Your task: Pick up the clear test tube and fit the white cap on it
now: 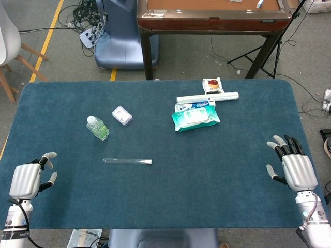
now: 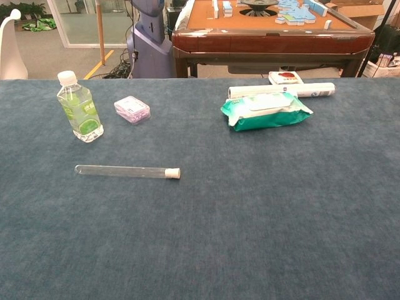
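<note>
My left hand (image 1: 28, 178) sits at the near-left table edge, fingers apart, holding nothing. My right hand (image 1: 294, 168) is at the near-right edge, fingers spread, also empty. Neither shows in the chest view. The clear test tube (image 1: 126, 161) lies flat on the blue table (image 1: 207, 191), well to the right of my left hand and far left of my right, touching neither. Its white cap (image 1: 148, 161) is on the end toward my right hand. Green bottle (image 1: 97, 127) stands beyond the tube, wipes pack (image 1: 195, 116) further right.

Matt blue cloth table (image 2: 262, 219), clear glossy test tube (image 2: 122, 170), shiny plastic wipes pack (image 2: 265, 111)
</note>
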### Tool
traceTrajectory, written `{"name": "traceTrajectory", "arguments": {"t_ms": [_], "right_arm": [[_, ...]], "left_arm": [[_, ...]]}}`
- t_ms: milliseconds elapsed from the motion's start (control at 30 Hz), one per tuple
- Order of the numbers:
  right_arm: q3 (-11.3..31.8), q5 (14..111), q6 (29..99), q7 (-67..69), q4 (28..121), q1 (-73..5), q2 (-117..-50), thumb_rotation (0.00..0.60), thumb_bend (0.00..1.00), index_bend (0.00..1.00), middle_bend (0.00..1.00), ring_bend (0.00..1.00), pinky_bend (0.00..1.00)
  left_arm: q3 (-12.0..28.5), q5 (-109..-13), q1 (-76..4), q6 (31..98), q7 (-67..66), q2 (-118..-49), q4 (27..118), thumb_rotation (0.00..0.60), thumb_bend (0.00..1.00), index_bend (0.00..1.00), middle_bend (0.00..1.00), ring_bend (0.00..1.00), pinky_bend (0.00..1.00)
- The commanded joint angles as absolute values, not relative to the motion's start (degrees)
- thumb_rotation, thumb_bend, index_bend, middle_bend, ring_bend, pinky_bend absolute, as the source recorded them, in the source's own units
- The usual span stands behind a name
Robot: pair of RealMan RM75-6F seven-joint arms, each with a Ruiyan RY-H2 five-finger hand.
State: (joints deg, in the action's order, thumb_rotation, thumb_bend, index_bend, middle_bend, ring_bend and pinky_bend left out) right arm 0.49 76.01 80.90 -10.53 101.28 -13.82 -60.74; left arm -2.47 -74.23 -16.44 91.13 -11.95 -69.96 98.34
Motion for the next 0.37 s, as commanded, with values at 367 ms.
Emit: {"name": "traceTrajectory", "arguments": {"t_ms": [367], "right_arm": [[0.6,79.4,83.2,-9.2,100.8,-10.7,-60.7,0.6,0.36,0.21,0.13,0.0,0.0]], "left_arm": [[-2.2,-79.4,-12.3,92.9,-12.9,-69.9,99.6,0.6,0.32,0.32,0.51,0.5,0.56]]}}
